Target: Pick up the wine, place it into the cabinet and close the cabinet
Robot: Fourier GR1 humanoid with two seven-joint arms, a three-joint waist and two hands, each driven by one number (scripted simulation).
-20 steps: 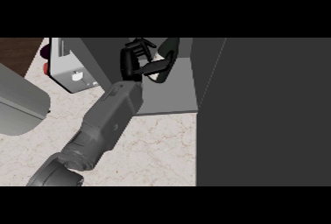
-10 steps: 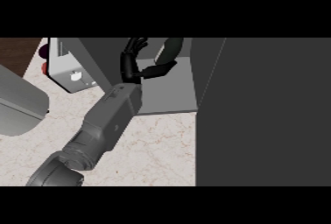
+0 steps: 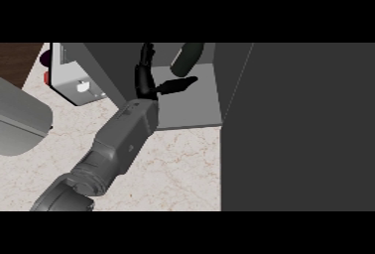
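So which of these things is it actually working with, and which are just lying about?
In the job: left robot hand, open inside the cabinet; dark bottle, likely the wine; cabinet door.
Lying about: white appliance; grey object at the left edge; counter.

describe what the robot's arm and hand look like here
One arm shows: a grey forearm, a blocky, tapering casing with a rounded grey joint at its lower end. At its tip sits a black hand with slim fingers and a thicker thumb. No cables, markings or sleeve are visible.
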